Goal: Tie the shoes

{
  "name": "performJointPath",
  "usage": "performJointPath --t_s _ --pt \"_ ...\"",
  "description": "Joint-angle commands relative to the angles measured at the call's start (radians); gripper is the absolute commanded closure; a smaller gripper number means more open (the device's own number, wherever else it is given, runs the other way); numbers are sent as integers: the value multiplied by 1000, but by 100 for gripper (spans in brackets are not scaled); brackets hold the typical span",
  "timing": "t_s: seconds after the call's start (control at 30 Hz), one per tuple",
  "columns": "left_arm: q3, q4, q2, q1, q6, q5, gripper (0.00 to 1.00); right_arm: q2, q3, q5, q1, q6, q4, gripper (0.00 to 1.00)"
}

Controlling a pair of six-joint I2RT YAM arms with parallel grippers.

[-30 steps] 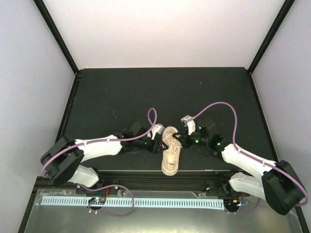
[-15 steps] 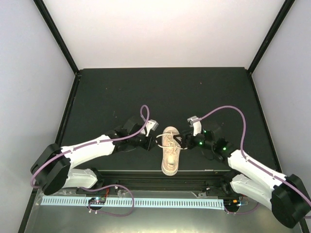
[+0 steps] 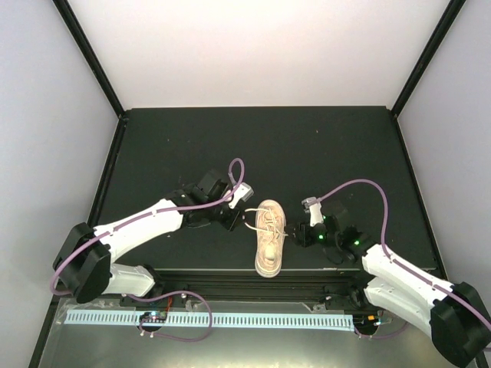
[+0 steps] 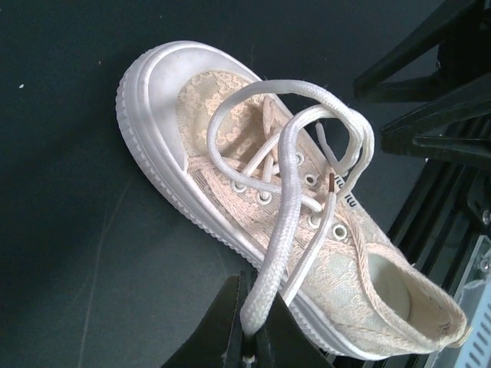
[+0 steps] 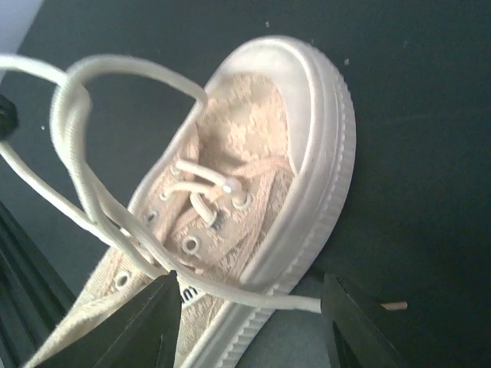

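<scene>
The beige-pink shoe (image 3: 268,244) lies on the black table, toe pointing away from the arm bases, its off-white laces (image 3: 265,220) loosely looped over the tongue. My left gripper (image 3: 239,220) sits just left of the shoe, shut on the end of a thick lace loop (image 4: 282,222) that curves slackly above the shoe; the left gripper (image 4: 253,337) pinches it beside the sole. My right gripper (image 3: 296,231) is right of the shoe (image 5: 261,130) and open. Its fingers (image 5: 153,318) stand wide apart, and a thin free lace end (image 5: 265,296) lies across the gap between them, unclamped.
The shoe's heel sits close to the table's near edge and the black rail (image 3: 268,277) in front of it. Black frame bars (image 4: 445,115) show beyond the shoe in the left wrist view. A small tan tip ends the free lace.
The right gripper has opened, let go of the lace and drawn back to the right. The left gripper has shut on the lace loop and pulled it left, away from the shoe.
</scene>
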Motion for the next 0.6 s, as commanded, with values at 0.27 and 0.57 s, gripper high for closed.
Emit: performJointPath --t_s 0.27,0.57 --pt "65 -100 37 4 140 -25 98 125 32 -60 71 -92 42 49" --pt "61 -94 49 4 144 -18 99 197 60 -68 97 -128 64 53"
